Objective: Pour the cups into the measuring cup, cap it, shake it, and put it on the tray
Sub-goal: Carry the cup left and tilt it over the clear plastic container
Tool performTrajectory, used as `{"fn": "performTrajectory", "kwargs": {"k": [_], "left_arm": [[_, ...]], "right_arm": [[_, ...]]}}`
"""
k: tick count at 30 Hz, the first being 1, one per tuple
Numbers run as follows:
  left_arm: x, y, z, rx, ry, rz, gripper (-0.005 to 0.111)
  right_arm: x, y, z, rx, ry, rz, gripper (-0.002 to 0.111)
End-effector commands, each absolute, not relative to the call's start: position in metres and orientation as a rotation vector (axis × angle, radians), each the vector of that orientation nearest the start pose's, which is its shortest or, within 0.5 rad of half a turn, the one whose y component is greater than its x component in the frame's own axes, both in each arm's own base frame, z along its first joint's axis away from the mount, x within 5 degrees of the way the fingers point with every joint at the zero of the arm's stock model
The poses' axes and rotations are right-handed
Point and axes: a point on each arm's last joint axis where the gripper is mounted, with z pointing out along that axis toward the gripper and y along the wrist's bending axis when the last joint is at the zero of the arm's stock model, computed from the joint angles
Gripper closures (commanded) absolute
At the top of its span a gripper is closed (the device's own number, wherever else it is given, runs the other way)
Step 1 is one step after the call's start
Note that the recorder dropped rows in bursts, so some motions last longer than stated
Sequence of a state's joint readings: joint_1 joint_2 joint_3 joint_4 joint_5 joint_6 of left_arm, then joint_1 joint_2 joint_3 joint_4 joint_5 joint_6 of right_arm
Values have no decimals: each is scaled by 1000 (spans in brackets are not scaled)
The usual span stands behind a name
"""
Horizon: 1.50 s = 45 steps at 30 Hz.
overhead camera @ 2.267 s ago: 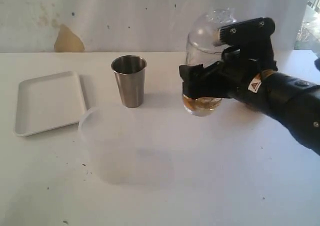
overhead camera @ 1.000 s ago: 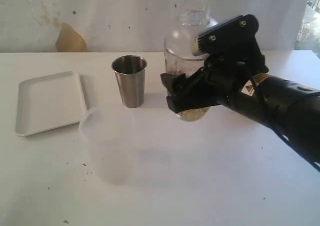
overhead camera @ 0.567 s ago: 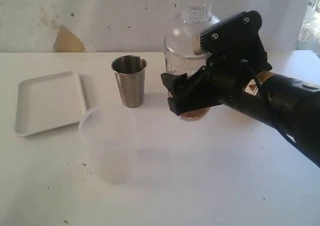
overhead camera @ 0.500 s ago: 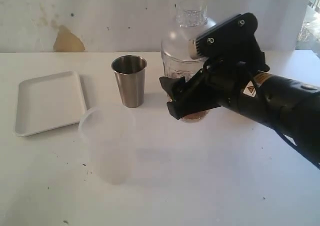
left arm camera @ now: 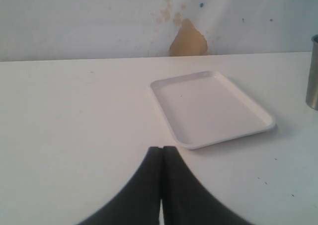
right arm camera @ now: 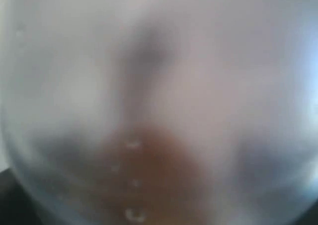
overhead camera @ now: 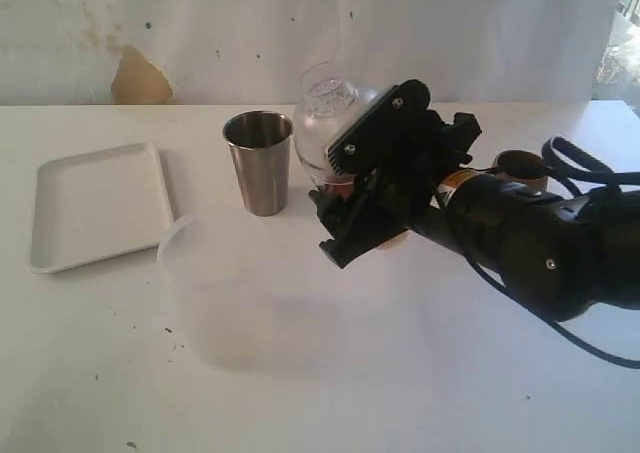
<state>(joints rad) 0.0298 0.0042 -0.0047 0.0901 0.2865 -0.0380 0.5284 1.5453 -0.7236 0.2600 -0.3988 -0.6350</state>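
Where the right gripper [overhead camera: 335, 228] clamps it from both sides, the clear measuring cup [overhead camera: 328, 113] hangs above the white table [overhead camera: 420, 393]. It is tilted, with its rounded top end leaning toward the steel tumbler [overhead camera: 258, 161]. Brownish contents show low inside it, close to the gripper's black fingers [overhead camera: 345, 253]. In the right wrist view the measuring cup [right arm camera: 149, 111] fills the whole picture as a blur, with a brown patch and a few droplets on its wall.

The steel tumbler stands upright on the table just beside the tilted vessel; whether the two touch cannot be told. Nearer the camera than the tumbler stands a wider frosted plastic cup [overhead camera: 215, 283], also upright. The white tray [overhead camera: 95, 203] lies flat at the far left of the exterior view, well apart from the measuring cup. A brown wooden cup [overhead camera: 520, 163] peeks out from behind the right arm [overhead camera: 540, 243].

The left gripper [left arm camera: 162, 155] has its fingers pressed together, well above the table and near one edge of the tray.
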Motion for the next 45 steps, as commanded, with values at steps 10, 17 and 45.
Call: {"fn": "performTrajectory", "kwargs": {"k": [10,17,45], "left_arm": [[55,4,188,-7,1764,73,107],[55,4,188,-7,1764,73,107],[55,4,188,-7,1764,73,107]], "right_arm": [[290,155,231,-858,1576,-149,108],[297,157,238,-892,1583,-190,108],[320,172,246,-1162,1524,-346,108]]}}
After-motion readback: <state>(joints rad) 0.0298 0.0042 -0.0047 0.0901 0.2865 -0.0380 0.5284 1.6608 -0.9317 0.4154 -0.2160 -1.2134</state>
